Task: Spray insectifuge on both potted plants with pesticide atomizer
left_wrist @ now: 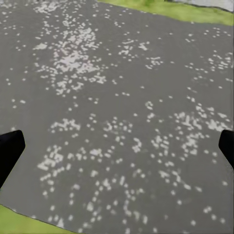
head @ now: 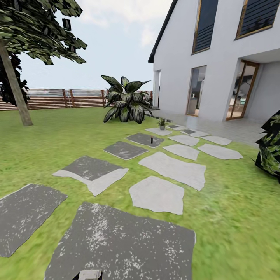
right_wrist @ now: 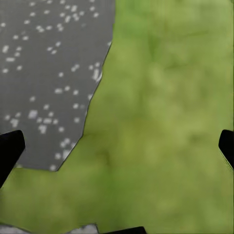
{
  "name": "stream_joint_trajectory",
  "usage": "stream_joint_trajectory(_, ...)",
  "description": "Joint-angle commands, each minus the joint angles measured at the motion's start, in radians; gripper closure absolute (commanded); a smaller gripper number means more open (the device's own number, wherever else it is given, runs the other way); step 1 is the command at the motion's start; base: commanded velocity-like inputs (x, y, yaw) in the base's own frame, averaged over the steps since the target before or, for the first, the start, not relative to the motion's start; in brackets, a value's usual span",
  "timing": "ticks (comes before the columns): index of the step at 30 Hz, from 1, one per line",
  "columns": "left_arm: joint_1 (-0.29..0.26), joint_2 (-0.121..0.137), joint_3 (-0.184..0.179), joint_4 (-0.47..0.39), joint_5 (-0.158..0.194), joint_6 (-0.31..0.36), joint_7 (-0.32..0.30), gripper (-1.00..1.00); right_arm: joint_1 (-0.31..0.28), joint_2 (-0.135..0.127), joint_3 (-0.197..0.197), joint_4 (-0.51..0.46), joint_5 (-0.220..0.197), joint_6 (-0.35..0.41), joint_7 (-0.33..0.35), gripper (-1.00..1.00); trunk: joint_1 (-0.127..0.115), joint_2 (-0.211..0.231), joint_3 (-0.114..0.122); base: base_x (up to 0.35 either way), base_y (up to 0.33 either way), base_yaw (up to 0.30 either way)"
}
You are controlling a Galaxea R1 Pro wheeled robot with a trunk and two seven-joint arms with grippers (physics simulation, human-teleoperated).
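Robot is on its way across the garden lawn (head: 46, 140), nothing picked up yet. Both claws point down and empty: left gripper (left_wrist: 117, 146) spread wide over a dark speckled slab (left_wrist: 117, 97), right gripper (right_wrist: 117, 146) spread wide over grass by a slab edge. A small dark bottle-like thing, likely the atomizer (head: 151, 139), stands far ahead on a grey slab; one small potted plant (head: 162, 124) is just beyond it. Big leafy plant (head: 126, 101) and fence (head: 50, 98) stand behind; the slab path looks open.
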Motion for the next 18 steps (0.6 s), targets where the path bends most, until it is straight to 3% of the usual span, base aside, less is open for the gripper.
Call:
stream_joint_trajectory(1, -0.001, 0.000, 0.000, 0.001, 0.000, -0.003, 0.000, -1.00, -0.001, 0.000, -0.002, 0.001, 0.000, -0.003, 0.000, -1.00, 0.000, 0.000, -0.001, 0.268, 0.000, 0.000)
stream_joint_trajectory(18, -0.001, 0.000, 0.000, 0.001, 0.000, -0.003, 0.000, -1.00, -0.001, 0.000, -0.002, 0.001, 0.000, -0.003, 0.000, -1.00, 0.000, 0.000, -0.001, 0.268, 0.000, 0.000)
